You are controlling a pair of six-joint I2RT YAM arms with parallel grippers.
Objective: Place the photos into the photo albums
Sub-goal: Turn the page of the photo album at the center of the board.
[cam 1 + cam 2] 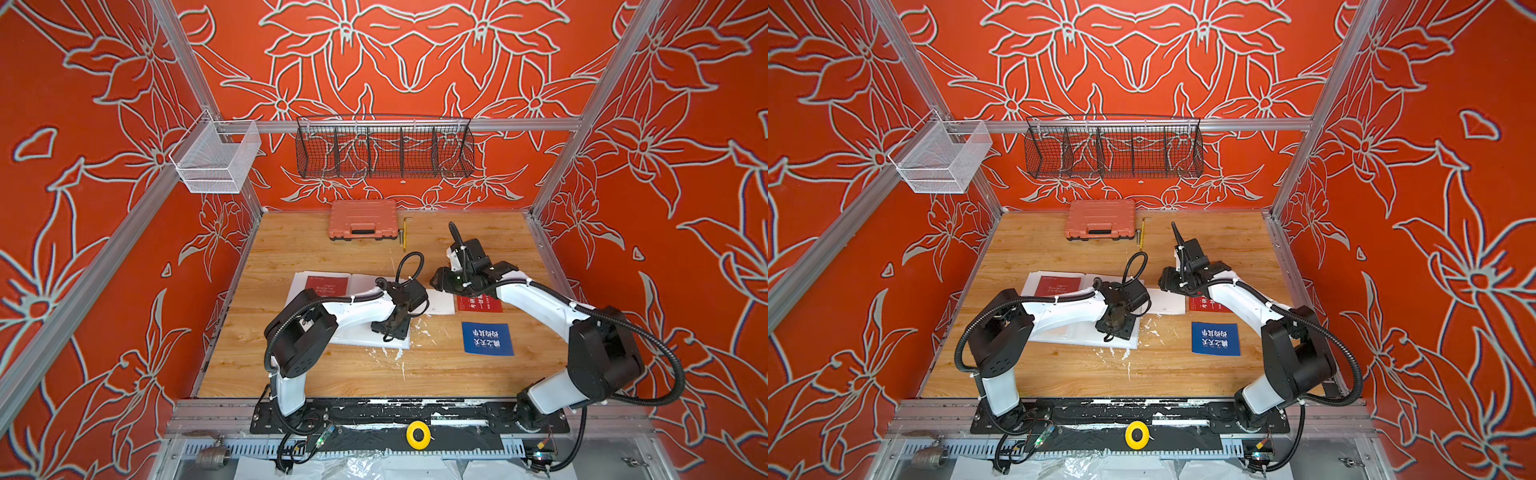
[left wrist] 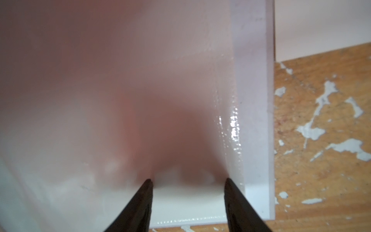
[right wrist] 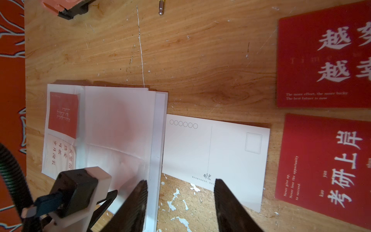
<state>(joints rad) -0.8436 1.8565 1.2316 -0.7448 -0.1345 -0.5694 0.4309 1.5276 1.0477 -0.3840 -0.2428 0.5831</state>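
Two photos sit in the photo album point(image 3: 118, 112), Ana says: a sleeved red card point(image 3: 63, 114) and, next to it, a pale card point(image 3: 60, 154) with red characters, both on the left page. The facing sleeve page looks empty.

Four wait on the table point(image 3: 200, 60), Ben says: the white postcard point(image 3: 220, 150) just beside the album's right edge, two loose red cards point(image 3: 323, 60) beyond it, and the blue card point(image 1: 487, 338) nearer the robot's base.

And the grippers? Ana asks.

The left gripper point(image 2: 188, 180) is down on the empty sleeve page near its front right corner, Ben says. Its jaws are apart, both tips rest on the glossy film, and nothing is lifted between them. The right gripper point(image 3: 180, 181) hovers over the place where album meets postcard, jaws spread, holding nothing.

So the step looks like opening a pocket, Ana says.

Likely, Ben says. The film is thin and slick, so the left should pinch only the top layer near the slot and raise it a little, not drag the whole page. The album looks light and may slide, and downward pressure would steady it. The right should take the postcard by a free edge, keep it flat, and feed it square to the slot, since a tilted corner would likely catch the seam.
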